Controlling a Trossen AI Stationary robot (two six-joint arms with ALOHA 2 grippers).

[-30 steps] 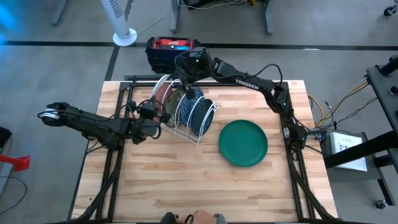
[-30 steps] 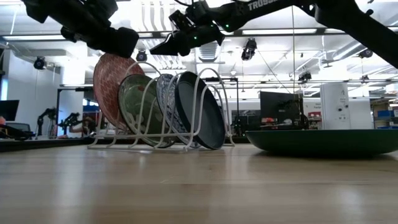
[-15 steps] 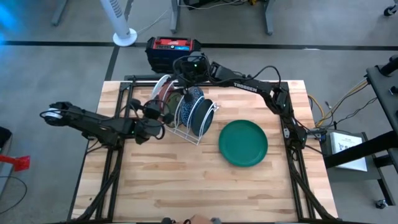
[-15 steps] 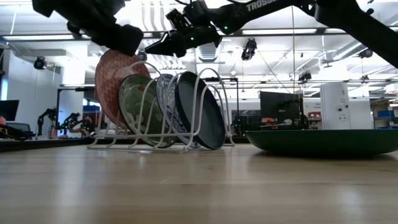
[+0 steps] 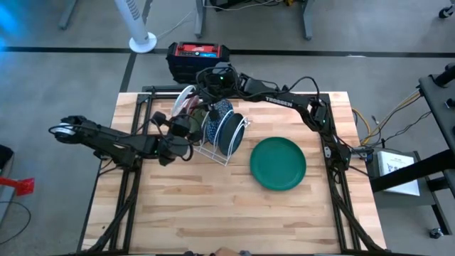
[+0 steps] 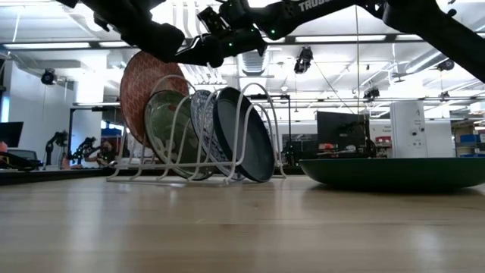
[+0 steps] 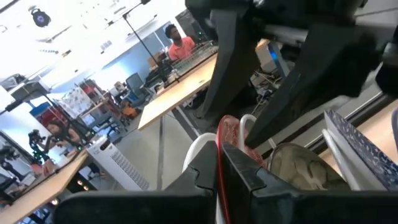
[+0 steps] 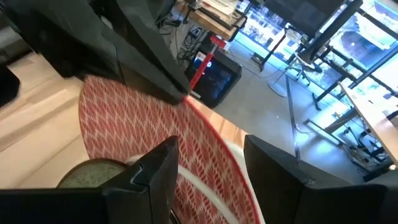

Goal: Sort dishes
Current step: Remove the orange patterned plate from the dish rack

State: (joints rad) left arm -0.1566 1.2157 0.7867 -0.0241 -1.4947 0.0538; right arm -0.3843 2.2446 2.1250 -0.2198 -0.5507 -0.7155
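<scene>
The red-pink patterned plate is being held on edge next to the white plate in the end slot of the white wire rack, its rim clamped between the closed jaws of the left gripper, presumably so that it can be lifted clear of the wires. The right gripper is being positioned just above the same rim with its jaws spread and empty. A plain dark green plate is lying flat on the surface beside the rack, probably already sorted.

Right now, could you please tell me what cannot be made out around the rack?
High view: the racked plates' count, covered by the left end effector and right end effector.
Low view: green plate interior, seen edge-on.
Left wrist view: greyish plate lower half, cut off by the frame.
</scene>
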